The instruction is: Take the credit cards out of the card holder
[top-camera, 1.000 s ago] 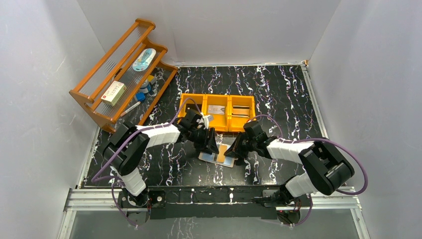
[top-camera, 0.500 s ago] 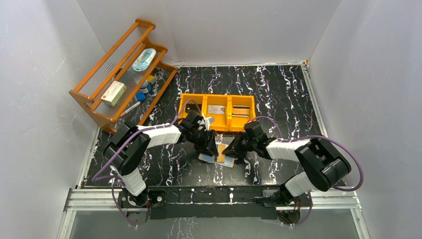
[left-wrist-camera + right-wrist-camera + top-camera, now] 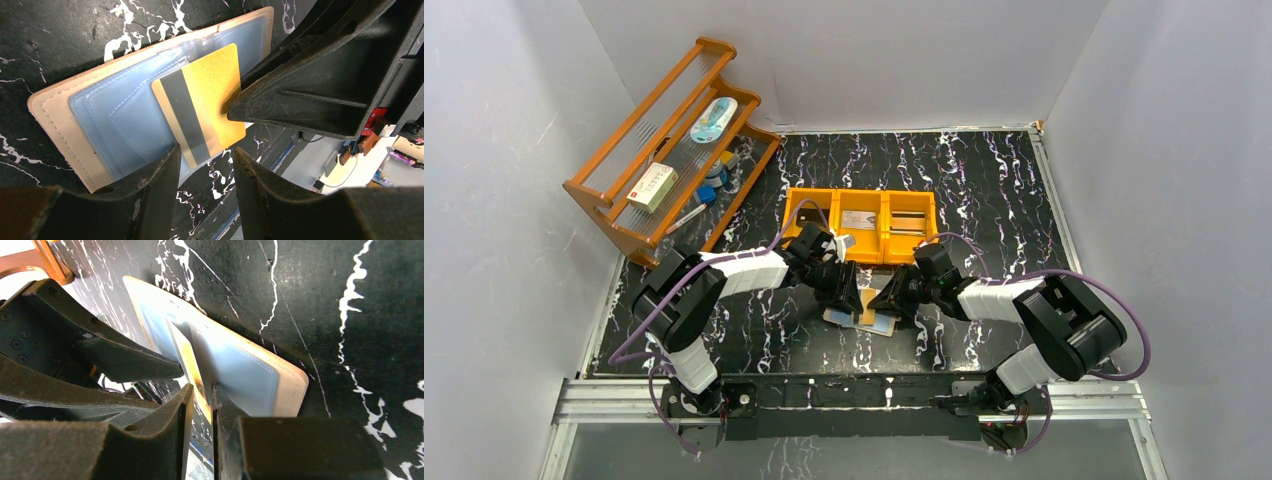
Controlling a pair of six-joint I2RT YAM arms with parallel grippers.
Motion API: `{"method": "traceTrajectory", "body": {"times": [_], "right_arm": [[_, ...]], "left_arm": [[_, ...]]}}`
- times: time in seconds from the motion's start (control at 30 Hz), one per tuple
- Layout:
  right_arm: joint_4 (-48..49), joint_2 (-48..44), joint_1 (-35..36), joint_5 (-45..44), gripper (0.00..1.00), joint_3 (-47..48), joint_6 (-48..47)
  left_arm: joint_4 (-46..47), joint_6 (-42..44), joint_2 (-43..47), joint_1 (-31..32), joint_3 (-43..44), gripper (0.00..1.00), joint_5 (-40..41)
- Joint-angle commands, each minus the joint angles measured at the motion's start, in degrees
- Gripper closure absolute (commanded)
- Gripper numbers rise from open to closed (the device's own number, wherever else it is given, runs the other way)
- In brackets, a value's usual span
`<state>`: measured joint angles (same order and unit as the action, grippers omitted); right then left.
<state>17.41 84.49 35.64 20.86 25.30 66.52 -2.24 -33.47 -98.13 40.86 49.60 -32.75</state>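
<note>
1. Black, white-veined tabletop [image 3: 984, 200] boxed in by plain white walls [image 3: 874, 60]; both arms bent in over its near middle.
2. At the right pincer [image 3: 202, 390]: jaws a sliver apart, straddling the free edge of a gold card [image 3: 205, 100] with a dark stripe. Impossible to tell whether pinching it or merely flanking it.
3. At the left pincer [image 3: 205, 152]: jaws parted, gripping nothing, set low over the card's near corner. One finger [image 3: 155, 180] at or on the clear sleeves [image 3: 125, 120]; contact uncertain.
4. Around the card: partly out of its pocket, slanting across the sleeves, no corner tucked under a flap.
5. Beneath it, the card holder [image 3: 55, 117]: lying open and flat on the tabletop between the two pincers, beige rim and silvery-blue sleeves facing up.
6. Just behind, an orange tray [image 3: 862, 191]; farther off by the left wall, a wooden rack [image 3: 674, 140] with small items.
7. Step in hand, by judgement: drawing a card out of its sleeve, begun but not finished. Any further cards inside not visible.
8. Next move probably calls for a firm close on the card's edge and a pull in line with the pocket. Also calls for the left pincer pressing the holder down so it cannot drag along.
</note>
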Motion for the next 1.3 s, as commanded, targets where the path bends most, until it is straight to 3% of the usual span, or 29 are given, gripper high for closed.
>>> {"method": "traceTrajectory", "body": {"times": [0.0, 0.3, 0.5, 0.8, 0.93, 1.07, 1.27], "right_arm": [[1.4, -0.4, -0.3, 0.9, 0.72, 0.8, -2.6], [0.0, -0.2, -0.1, 1.1, 0.74, 1.7, -5.3], [-0.5, -1.3, -0.1, 0.5, 0.65, 2.0, -5.9], [-0.3, -0.9, 1.8, 0.1, 0.65, 2.7, -5.3], [-1.3, -1.2, 1.9, -1.5, 0.76, 2.6, -5.4], [-1.6, -0.8, 1.9, -1.2, 0.8, 3.0, -5.6], [-5.9, -2.9, 1.9, -4.8, 0.96, 4.1, -6.7]], "left_arm": [[-3.9, 1.1, -0.6, 0.4, 0.7, 0.58, 1.7], [-4.1, 0.9, 0.7, 0.4, 0.5, 0.58, 2.5], [-4.1, 0.9, 1.5, 0.4, 0.2, 0.58, 2.6], [-3.6, 0.5, 1.7, 0.4, 0.2, 0.58, 2.2], [-3.6, 0.4, 1.6, 0.4, -0.3, 0.58, 1.9], [-3.6, 0.4, 1.8, 0.4, -0.2, 0.58, 1.8], [-3.9, 0.4, 2.2, 0.4, 0.0, 0.58, 2.0]]}}
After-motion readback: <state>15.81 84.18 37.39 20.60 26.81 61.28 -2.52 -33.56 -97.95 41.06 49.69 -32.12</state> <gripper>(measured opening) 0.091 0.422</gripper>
